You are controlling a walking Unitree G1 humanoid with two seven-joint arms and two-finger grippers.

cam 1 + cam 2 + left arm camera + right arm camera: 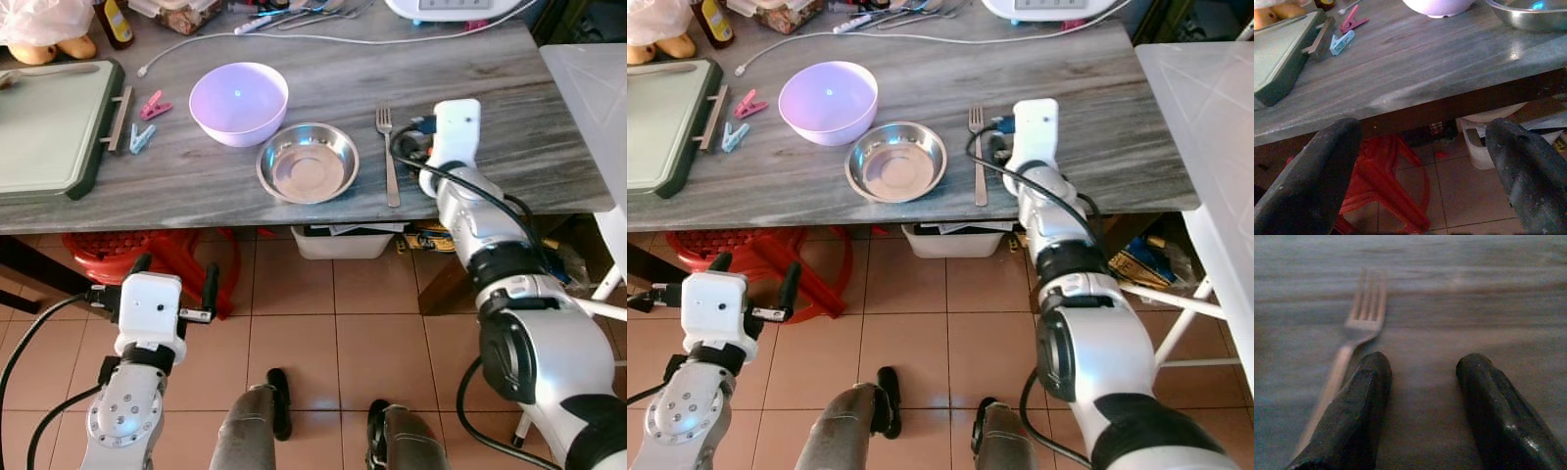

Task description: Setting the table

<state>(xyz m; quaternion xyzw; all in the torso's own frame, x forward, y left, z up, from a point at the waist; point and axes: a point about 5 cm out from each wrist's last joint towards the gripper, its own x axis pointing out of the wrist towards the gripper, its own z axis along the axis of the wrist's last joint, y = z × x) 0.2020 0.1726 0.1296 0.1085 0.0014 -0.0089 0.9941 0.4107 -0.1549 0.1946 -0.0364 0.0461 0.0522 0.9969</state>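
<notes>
On the grey wooden table (509,127) a lavender bowl (238,101) stands behind a steel bowl (308,163). A metal fork (389,157) lies just right of the steel bowl, tines pointing away from me. My right gripper (1422,377) rests low over the tabletop right of the fork, open, nothing between its fingers (1352,416); the fork (1359,328) lies beside one finger. My left gripper (176,279) hangs open below the table's front edge, over the floor. From its wrist, both bowls show as the lavender bowl (1437,6) and steel bowl (1528,14).
A green-rimmed board (49,127) covers the table's left end, with a pink peg (154,105) and a blue peg (141,138) beside it. A white cable (294,39) runs along the back. Under the table stand a red stool (147,255) and a white tub (343,240). A white table (588,88) adjoins on the right.
</notes>
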